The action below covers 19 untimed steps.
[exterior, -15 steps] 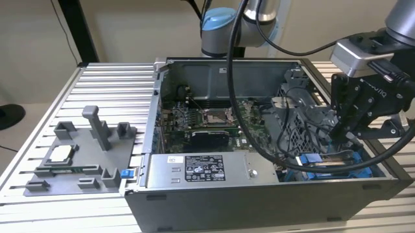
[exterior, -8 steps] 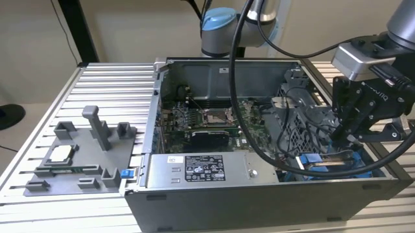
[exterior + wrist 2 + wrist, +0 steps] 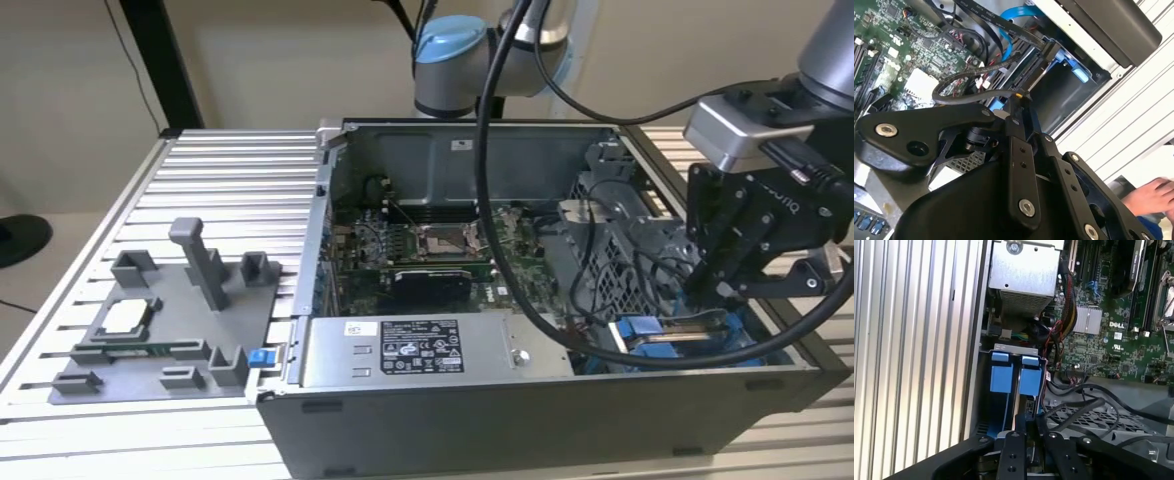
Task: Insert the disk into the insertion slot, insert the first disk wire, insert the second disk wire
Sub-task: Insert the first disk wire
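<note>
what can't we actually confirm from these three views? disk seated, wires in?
- Whether the disk is seated: in the exterior view the gripper covers the insertion slot.
- Wire ends: in the first wrist view the gripper's own body hides the slot past the blue clips.
- Hand: in the second wrist view, cut off by the picture's edge.
- Power-supply label: too small in the exterior view.

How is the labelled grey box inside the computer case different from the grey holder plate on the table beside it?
The labelled box is shiny metal with a printed sticker; the holder plate is matt grey. The box is a plain flat-sided block; the plate carries upright posts. The box sits inside the computer case, along its near wall; the plate lies outside on the ribbed table, at the exterior view's left. Both are grey.
</note>
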Each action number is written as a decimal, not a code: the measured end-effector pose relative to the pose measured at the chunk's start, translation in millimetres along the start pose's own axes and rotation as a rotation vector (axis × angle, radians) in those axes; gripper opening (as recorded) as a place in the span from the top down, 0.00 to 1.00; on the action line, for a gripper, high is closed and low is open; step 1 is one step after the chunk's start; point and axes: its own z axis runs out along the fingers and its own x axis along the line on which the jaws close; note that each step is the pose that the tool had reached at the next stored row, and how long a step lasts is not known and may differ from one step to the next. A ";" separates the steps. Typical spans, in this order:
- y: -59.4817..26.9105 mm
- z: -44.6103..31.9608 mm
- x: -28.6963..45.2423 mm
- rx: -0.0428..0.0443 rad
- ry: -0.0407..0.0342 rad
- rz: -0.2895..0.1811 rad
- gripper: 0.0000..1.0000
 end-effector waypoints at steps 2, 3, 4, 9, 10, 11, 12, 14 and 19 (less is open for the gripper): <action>-0.7 0.3 0.1 -0.0002 0.0018 0.005 1.00; -0.7 0.3 0.1 -0.0002 0.0019 0.005 1.00; -0.7 0.4 0.1 -0.0002 0.0019 0.005 1.00; -0.8 0.4 0.1 -0.0002 0.0017 0.007 1.00; -0.8 0.4 0.1 -0.0002 0.0017 0.007 1.00; -0.8 0.4 0.1 -0.0001 0.0017 0.007 1.00; -0.8 0.4 0.1 -0.0002 0.0017 0.007 1.00; -1.2 0.5 0.1 -0.0002 0.0017 0.007 1.00; -5.3 1.3 0.5 -0.0018 0.0014 0.007 1.00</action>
